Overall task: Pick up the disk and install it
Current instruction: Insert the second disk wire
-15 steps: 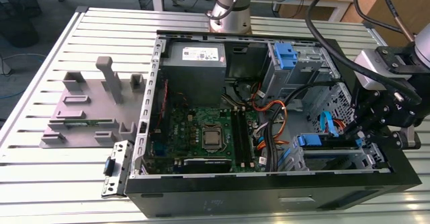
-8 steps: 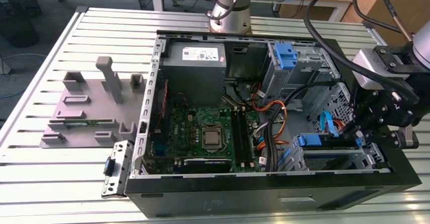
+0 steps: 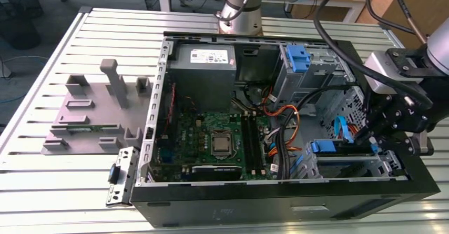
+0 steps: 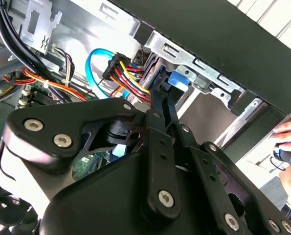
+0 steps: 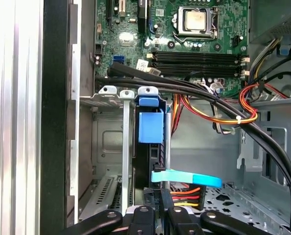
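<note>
Caught deep in the drive cage [image 3: 382, 165] at the exterior view's right corner of an open computer case [image 3: 281, 202] on a slatted bench [image 3: 56, 192]. Found there on edge between the cage's metal guides: the disk [image 5: 147, 161], dark body upright, blue rail and tab at its end, partly down in its slot and not plainly seated.

Could go wrong in several ways, judging from here. Could snag the pale blue data cable [image 5: 189, 177] looping just beside the disk's near end, or the red, yellow and orange power leads [image 5: 218, 115] crossing right behind the slot, and drag a plug askew. Could jam the disk against a guide if pushed slightly tilted, with so little room on either side. Could also endanger a person's hand [image 4: 289, 147] resting just outside the case wall, close to the arm's path.

Reaching in with the gripper [image 5: 158, 200] straight over the disk's edge, tips at its cable end in both wrist views. As for the jaws: drawn narrow, but clenched on the disk or merely pressed against it, impossible to tell.
</note>
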You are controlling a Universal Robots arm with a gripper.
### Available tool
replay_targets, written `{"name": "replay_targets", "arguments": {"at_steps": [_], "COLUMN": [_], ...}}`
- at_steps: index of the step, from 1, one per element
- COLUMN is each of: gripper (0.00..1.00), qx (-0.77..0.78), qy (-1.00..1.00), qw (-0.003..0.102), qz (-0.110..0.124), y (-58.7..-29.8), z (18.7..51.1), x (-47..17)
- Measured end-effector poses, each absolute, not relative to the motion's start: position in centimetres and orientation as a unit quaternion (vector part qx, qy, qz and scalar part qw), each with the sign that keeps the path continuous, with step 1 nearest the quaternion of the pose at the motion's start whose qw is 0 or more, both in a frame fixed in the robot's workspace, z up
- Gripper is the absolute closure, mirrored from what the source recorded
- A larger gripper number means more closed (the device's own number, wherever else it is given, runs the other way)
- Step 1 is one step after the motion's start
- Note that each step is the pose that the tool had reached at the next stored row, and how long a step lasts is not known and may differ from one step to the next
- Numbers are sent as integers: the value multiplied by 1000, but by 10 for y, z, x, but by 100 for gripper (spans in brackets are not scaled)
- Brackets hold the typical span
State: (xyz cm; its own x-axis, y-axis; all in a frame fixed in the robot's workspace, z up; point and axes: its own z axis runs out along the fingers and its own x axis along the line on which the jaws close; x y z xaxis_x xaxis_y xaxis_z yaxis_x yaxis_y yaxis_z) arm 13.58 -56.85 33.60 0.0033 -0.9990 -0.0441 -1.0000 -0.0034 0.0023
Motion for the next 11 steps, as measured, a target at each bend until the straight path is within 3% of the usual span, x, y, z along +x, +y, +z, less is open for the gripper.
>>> {"name": "replay_targets", "arguments": {"at_steps": [11], "gripper": [83], "qx": [-707], "qy": [706], "qw": [15], "qz": [16], "y": [-567], "z": [335], "x": [134]}}
